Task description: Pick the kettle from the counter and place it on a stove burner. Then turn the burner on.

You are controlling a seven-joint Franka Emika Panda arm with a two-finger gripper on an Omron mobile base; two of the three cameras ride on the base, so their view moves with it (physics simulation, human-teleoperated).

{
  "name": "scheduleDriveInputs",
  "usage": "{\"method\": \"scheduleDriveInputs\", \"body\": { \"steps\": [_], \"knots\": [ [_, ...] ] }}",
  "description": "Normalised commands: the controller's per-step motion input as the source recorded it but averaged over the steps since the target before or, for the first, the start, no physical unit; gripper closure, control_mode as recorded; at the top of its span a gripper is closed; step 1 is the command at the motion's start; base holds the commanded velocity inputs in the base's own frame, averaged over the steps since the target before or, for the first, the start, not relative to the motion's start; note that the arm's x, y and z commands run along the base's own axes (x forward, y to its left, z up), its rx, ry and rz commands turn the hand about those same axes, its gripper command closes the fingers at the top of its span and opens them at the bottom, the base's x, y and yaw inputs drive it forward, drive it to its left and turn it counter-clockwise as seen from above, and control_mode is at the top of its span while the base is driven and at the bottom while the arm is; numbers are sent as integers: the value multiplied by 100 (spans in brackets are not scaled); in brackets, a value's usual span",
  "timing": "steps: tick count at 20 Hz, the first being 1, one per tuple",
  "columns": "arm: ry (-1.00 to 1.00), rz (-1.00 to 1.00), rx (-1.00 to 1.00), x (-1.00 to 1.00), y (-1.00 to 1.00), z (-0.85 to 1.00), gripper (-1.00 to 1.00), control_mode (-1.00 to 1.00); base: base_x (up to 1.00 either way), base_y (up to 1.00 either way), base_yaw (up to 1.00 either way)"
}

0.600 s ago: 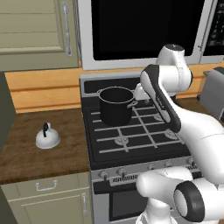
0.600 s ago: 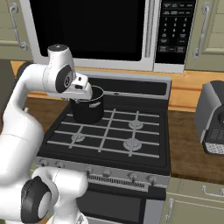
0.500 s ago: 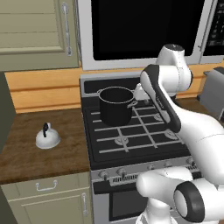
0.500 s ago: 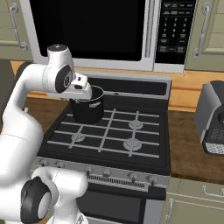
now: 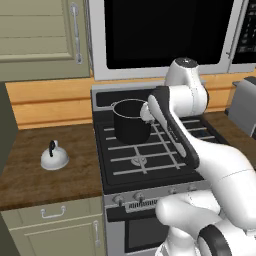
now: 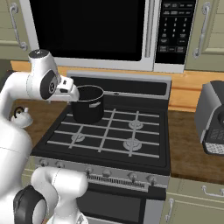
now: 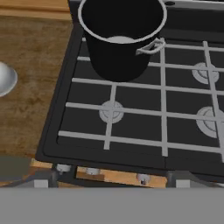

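1. Far left: dark wood counter [image 5: 30,180] w/ pale green cabinet fronts below
2. On it sits the kettle [image 5: 54,157] – small silvery dome, thin black handle, upright, well apart from the stove; its edge also shows at the left of the hand view
3. Next right: black stove top [image 5: 150,165] w/ grey grate bars; tall black pot [image 5: 131,120] stands on the rear-left burner
4. Front-left stove burner [image 7: 111,111] is bare, just in front of the pot
5. White arm reaches over the stove; gripper [image 6: 70,91] hangs beside the pot's rim – jaws spread wide, holding nothing
6. Far right: grey coffee machine on the counter
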Motion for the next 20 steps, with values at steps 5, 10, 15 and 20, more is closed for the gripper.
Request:
{"method": "scheduleDriveInputs", "body": {
  "steps": [5, 10, 15, 20],
  "knots": [
    [-18, 0, 0, -8, 48, -25, -100, -100, 0, 0, 0],
    [-19, 0, 0, -12, 57, -27, -100, -100, 0, 0, 0],
    [-15, -1, 0, -10, 71, -25, -100, -100, 0, 0, 0],
    [-6, 0, 0, -5, 75, -21, -100, -100, 0, 0, 0]
  ]
}}
